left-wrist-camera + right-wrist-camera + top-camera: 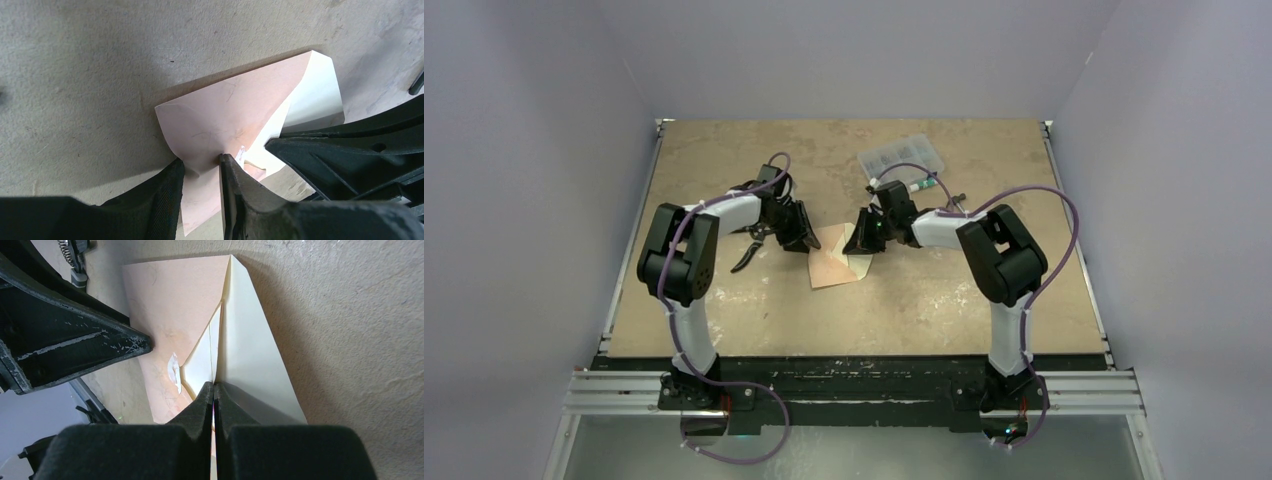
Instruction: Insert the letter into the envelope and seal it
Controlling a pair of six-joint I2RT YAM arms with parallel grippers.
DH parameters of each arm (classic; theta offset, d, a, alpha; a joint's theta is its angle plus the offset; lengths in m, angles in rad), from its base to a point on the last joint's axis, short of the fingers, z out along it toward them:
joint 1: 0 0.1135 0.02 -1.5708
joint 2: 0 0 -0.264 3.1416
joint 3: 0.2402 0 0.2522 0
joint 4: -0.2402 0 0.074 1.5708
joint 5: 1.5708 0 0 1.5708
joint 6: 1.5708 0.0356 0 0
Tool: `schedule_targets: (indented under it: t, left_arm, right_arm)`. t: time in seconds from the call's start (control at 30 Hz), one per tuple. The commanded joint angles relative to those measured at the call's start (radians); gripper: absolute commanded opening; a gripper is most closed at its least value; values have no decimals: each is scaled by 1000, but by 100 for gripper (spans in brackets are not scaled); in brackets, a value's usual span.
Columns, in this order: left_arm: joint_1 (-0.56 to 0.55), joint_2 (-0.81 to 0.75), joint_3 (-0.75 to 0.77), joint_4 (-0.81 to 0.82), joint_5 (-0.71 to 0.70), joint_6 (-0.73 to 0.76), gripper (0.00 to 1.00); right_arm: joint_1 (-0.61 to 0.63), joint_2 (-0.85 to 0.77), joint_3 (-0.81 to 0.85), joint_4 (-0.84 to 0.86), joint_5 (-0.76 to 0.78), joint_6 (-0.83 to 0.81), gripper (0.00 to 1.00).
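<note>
Our left tool point(804, 240) and right tool point(860, 246) hem in the envelope point(834, 268) from both sides, leaving little gap between them. We find open worktop point(924, 310) nearer the bases. A plastic box point(902, 156) stands behind the right tool.

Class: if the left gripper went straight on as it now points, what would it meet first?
Likely the salmon-tan paper envelope lying between the left gripper's jaws, then the beige table.

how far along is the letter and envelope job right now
No separate letter sheet shows; it may be inside, unconfirmed. In hand: right gripper pinches the open cream flap of the small salmon-tan paper envelope; left gripper straddles its salmon edge, jaws apart. Left: fold the flap down and seal.
</note>
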Motion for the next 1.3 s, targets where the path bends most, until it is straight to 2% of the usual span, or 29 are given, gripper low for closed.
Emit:
schedule_targets:
  t: [0.0,0.17,0.3,0.37,0.47,0.67,0.73,0.9,1.07,1.17,1.27]
  left_arm:
    - [-9,79,-11,-55,-179,67,32]
    - [-9,93,42,-90,-257,111,36]
    - [-9,89,71,-112,-319,144,39]
    - [-8,89,92,-133,-345,160,40]
    - [-8,84,125,-158,-378,178,43]
    - [-7,54,200,-180,-327,199,44]
    - [-8,37,217,-169,-282,200,42]
    - [-8,-17,221,-76,-112,185,31]
    - [-13,-43,145,62,37,145,20]
    - [-33,-27,108,88,40,140,17]
    - [-57,11,98,84,-1,146,17]
  right_arm:
    - [14,-9,19,-104,111,-41,0]
    - [14,-2,83,-235,147,-79,0]
    - [14,-20,96,-274,167,-91,0]
    - [14,-26,110,-285,166,-94,9]
    - [14,-38,136,-304,164,-93,28]
    - [11,-93,194,-353,177,-77,42]
    - [9,-107,209,-368,189,-75,46]
    - [9,-168,204,-351,214,-70,45]
    - [-8,-230,170,-318,301,-39,31]
    - [-46,-249,169,-314,356,-46,31]
    - [-94,-257,184,-324,423,-72,39]
